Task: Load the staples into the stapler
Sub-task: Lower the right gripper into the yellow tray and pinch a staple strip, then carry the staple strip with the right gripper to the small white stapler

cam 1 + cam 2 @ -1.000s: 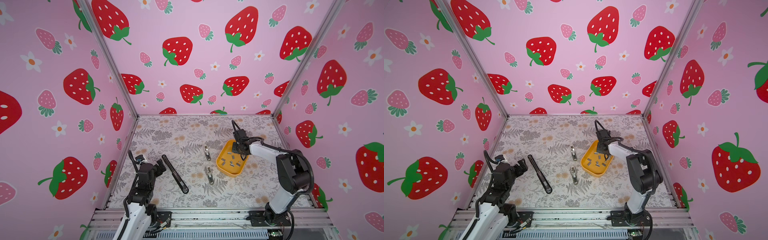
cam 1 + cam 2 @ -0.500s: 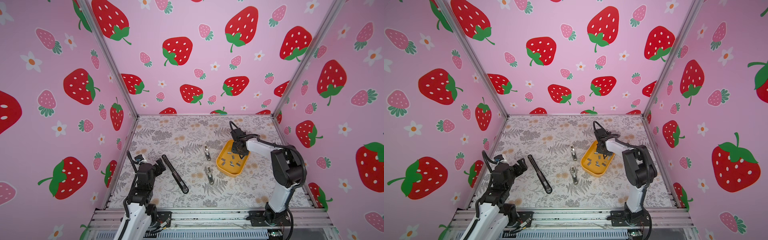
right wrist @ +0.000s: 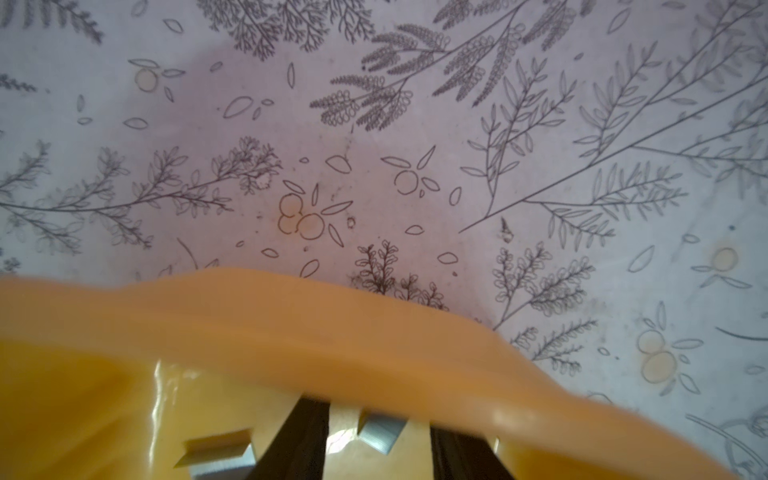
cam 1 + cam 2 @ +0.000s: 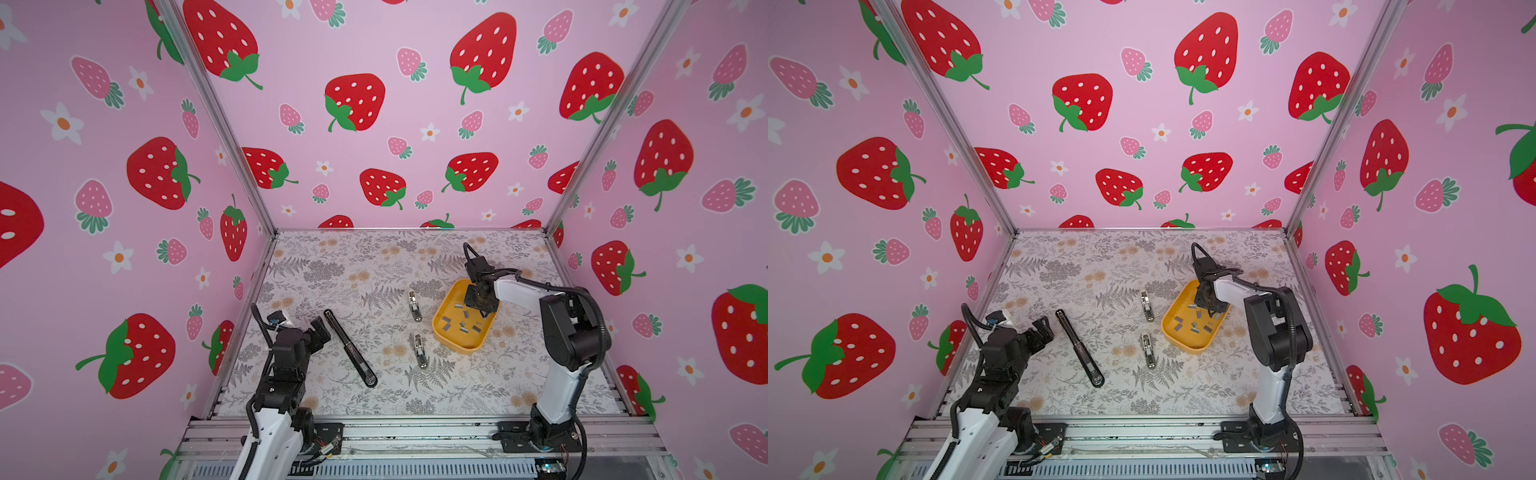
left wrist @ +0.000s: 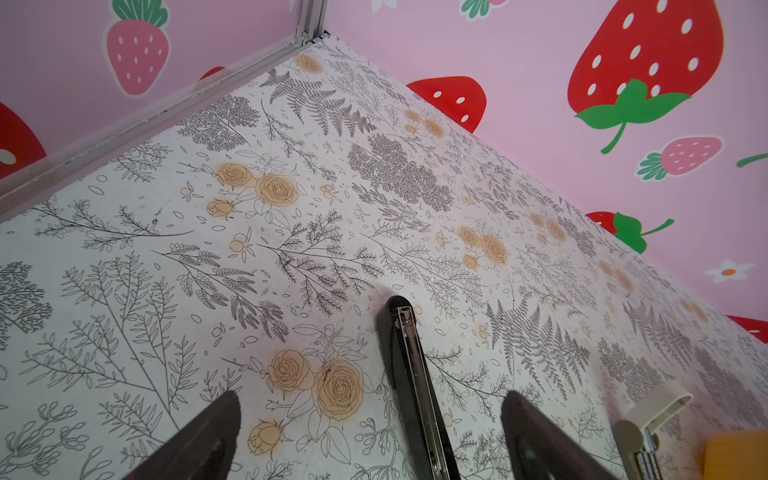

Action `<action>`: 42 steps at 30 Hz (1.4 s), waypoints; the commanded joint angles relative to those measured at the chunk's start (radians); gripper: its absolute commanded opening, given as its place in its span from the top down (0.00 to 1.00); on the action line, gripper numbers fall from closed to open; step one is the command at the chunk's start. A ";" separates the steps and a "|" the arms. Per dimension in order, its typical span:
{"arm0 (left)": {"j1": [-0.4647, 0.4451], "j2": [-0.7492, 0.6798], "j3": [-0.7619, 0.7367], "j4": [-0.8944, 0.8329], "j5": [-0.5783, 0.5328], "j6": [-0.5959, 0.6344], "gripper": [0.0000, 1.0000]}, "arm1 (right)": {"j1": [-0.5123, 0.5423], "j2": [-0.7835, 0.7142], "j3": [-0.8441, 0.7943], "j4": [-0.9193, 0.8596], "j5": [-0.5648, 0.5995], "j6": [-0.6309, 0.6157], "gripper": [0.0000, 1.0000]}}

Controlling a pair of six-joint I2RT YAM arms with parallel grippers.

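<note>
Your right gripper [image 4: 482, 311] is down inside the shallow yellow plastic tray [image 4: 460, 349] on the right of the flower-printed table [image 4: 374, 257], working at the tray's far end. The right wrist view shows its jaws part-way apart and astride one of the short grey metal staples [image 3: 380, 430]. Bare tray floor shows on either side of the strip, so nothing is pinched. The other strips lie loose on the tray floor, nearer to you.

Over at near left, the long black stapler [image 4: 350, 348] lies flat on a slant, with a metal channel showing along its top, well apart from the tray. Your left gripper [image 4: 320, 330] hangs just left of the stapler's far end, jaws spread wide and holding nothing.

Two small silvery metal pieces [image 4: 414, 305] lie between the stapler and the tray. Any lettering on them is too small to read.
</note>
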 commanded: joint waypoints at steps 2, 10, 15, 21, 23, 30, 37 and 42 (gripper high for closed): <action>0.011 -0.007 -0.006 0.004 0.003 -0.006 0.01 | -0.004 0.049 0.018 -0.004 -0.040 0.017 0.64; 0.011 -0.003 -0.005 0.004 0.004 -0.008 0.01 | -0.003 0.045 0.010 -0.025 -0.012 0.008 0.74; 0.014 -0.004 -0.005 0.004 0.006 -0.007 0.01 | 0.006 0.037 0.000 -0.056 0.019 -0.007 0.72; 0.018 0.001 -0.003 0.004 0.006 -0.010 0.01 | 0.013 0.039 -0.012 -0.061 0.027 -0.021 0.76; 0.017 0.002 -0.003 0.006 0.006 -0.010 0.01 | 0.013 0.042 -0.014 -0.060 0.029 -0.022 0.82; 0.019 0.003 -0.003 0.006 0.009 -0.011 0.01 | 0.012 0.068 -0.014 -0.050 0.041 -0.042 0.85; 0.021 0.012 -0.004 0.018 0.020 -0.009 0.01 | 0.020 0.021 -0.026 -0.024 0.042 -0.074 0.90; 0.020 0.036 0.008 0.006 0.075 -0.001 0.01 | 0.063 -0.112 -0.062 0.045 0.053 -0.144 0.90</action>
